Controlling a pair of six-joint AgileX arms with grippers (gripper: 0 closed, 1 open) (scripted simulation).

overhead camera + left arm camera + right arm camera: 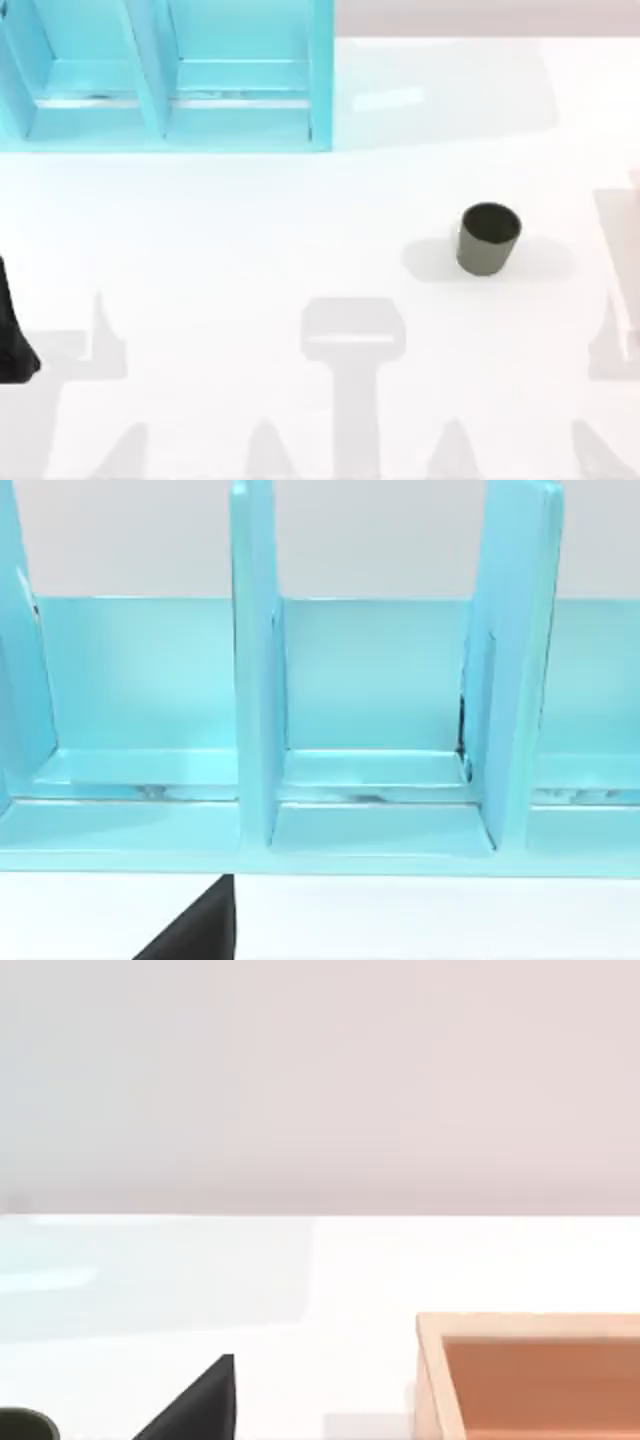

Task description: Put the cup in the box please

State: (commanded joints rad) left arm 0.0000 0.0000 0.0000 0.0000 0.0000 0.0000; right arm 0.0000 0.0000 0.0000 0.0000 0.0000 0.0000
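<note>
The cup [488, 238] is small, dark olive-grey and has no handle. It stands upright on the white table, right of centre, with nothing touching it. Its rim [25, 1425] also shows at the edge of the right wrist view. That view holds an open orange-brown box [530, 1380] on the table, apart from the cup. A black part of my right gripper [195, 1405] shows in the same view, away from both. My left arm [15, 335] sits parked at the table's left edge. A black part of my left gripper [195, 925] shows in the left wrist view.
A tall cyan rack [165, 75] with upright dividers stands at the back left and faces the left wrist camera [255, 680]. Grey shadows of the arms lie along the table's front.
</note>
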